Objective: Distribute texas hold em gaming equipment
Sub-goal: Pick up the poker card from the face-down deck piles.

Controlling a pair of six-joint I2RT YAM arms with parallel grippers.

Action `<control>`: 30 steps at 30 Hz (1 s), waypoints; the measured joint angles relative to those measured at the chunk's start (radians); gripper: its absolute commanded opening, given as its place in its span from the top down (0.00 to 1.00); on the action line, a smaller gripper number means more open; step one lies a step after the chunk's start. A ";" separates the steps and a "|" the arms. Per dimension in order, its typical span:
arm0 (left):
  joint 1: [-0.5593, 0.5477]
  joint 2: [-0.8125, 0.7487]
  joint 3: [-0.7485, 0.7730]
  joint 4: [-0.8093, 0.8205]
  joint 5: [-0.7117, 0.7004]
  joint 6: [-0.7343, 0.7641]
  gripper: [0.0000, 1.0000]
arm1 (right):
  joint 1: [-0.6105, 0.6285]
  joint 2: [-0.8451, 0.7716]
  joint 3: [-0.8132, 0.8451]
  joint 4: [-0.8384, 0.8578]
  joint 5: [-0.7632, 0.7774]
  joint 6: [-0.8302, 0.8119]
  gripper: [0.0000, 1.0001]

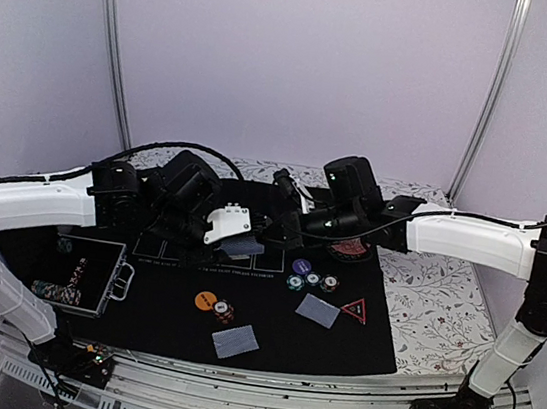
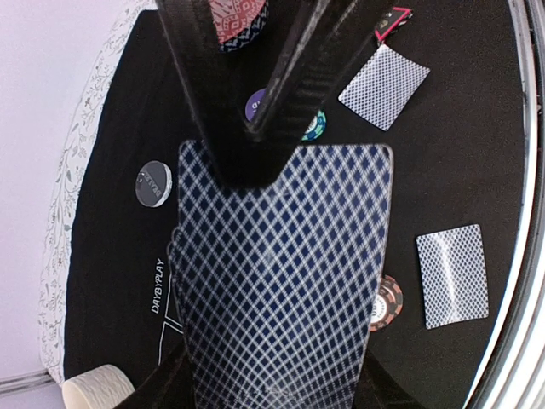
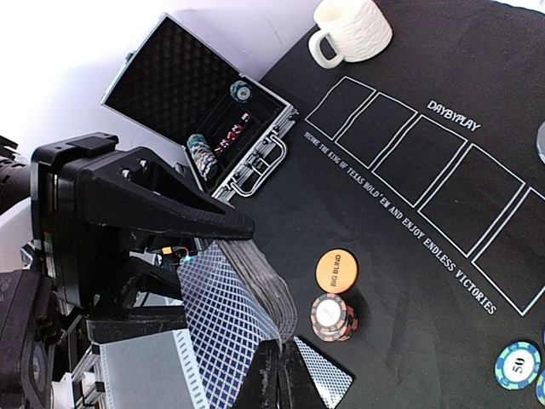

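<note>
- The deck of cards (image 2: 281, 281) is gripped by the closed left jaws above the middle of the table (image 1: 414, 284)
- The right jaws are shut together at the deck's right edge; whether a card is pinched cannot be told

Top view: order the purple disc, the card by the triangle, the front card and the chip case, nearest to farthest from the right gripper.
From the right gripper, shut at the edge of the deck of cards:
1. Purple disc, just right of it.
2. Card beside the triangle marker, further right.
3. Front card, centre front.
4. Chip case, far left.
</note>
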 measured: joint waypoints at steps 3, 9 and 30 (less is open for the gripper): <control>0.000 0.000 -0.001 0.000 -0.001 0.000 0.50 | -0.002 -0.013 0.000 -0.019 0.012 -0.003 0.98; 0.000 -0.003 -0.002 0.011 -0.003 0.000 0.50 | -0.013 -0.066 -0.010 -0.054 0.035 -0.004 0.98; -0.084 0.168 0.011 0.077 0.121 0.065 0.51 | -0.166 -0.515 -0.297 -0.140 0.299 0.055 0.98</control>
